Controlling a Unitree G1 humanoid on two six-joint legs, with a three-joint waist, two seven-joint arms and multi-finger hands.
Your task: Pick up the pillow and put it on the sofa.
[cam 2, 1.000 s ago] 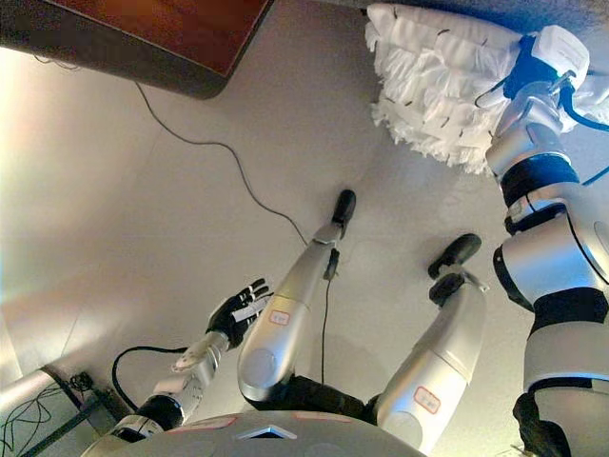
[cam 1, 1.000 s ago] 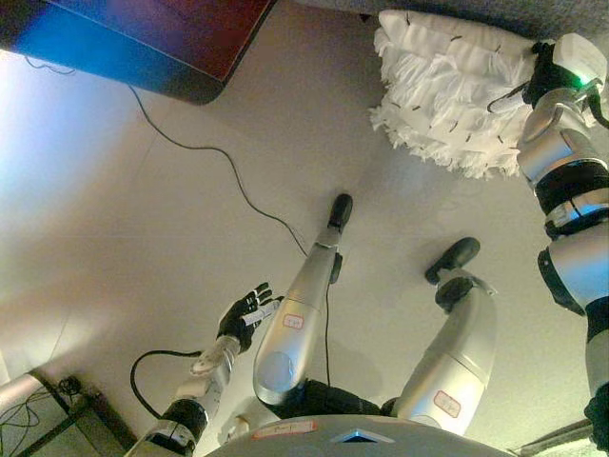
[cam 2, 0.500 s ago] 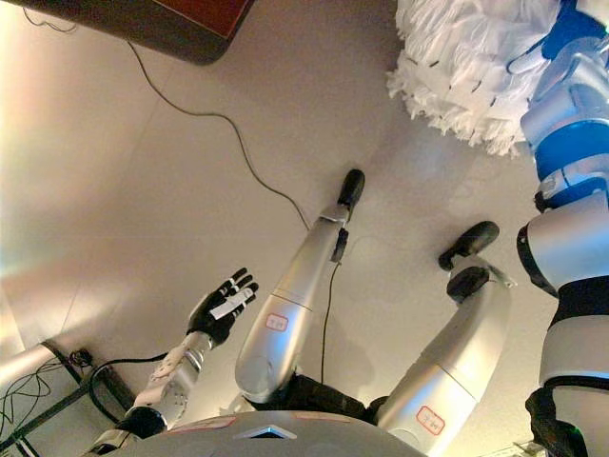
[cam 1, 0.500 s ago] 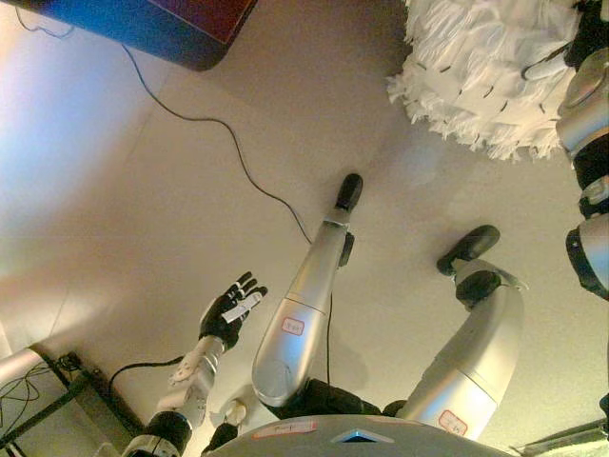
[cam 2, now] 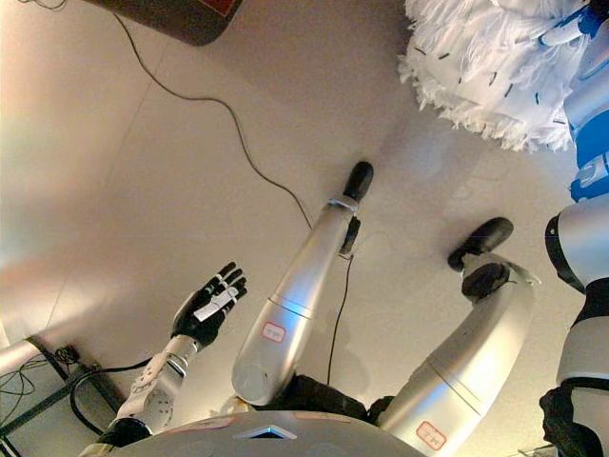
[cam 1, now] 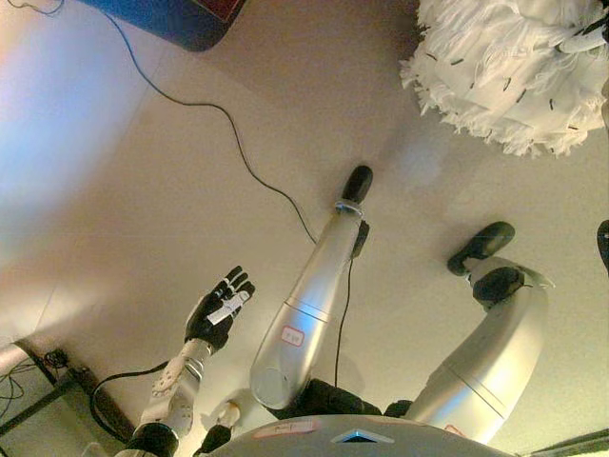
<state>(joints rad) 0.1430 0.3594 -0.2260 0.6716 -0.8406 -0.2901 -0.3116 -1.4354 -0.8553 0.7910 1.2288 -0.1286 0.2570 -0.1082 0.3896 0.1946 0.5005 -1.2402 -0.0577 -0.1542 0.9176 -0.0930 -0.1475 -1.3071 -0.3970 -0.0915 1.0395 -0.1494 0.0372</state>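
Observation:
The white fringed pillow (cam 1: pixel 504 71) lies at the top right, on the floor, casting a faint shadow below it. My right hand (cam 2: pixel 563 27) is at the pillow's right edge, mostly cut off by the view's border. One white-tipped finger lies curled over the fringe, and the right arm (cam 2: pixel 585 228) rises along the right edge. Low on the left, my left hand (cam 1: pixel 219 309) is open with straight fingers, palm up and holding nothing. No sofa is in view.
The corner of a dark low table (cam 1: pixel 186 17) shows at the top left. A thin black cable (cam 1: pixel 238 152) runs from it across the beige floor. A metal frame with wires (cam 1: pixel 33 386) stands at the bottom left corner.
The camera has shifted, so table corner and pillow sit higher in view. My right hand, open before, is now closing on the pillow. My left hand has stretched a little farther out and down to the left.

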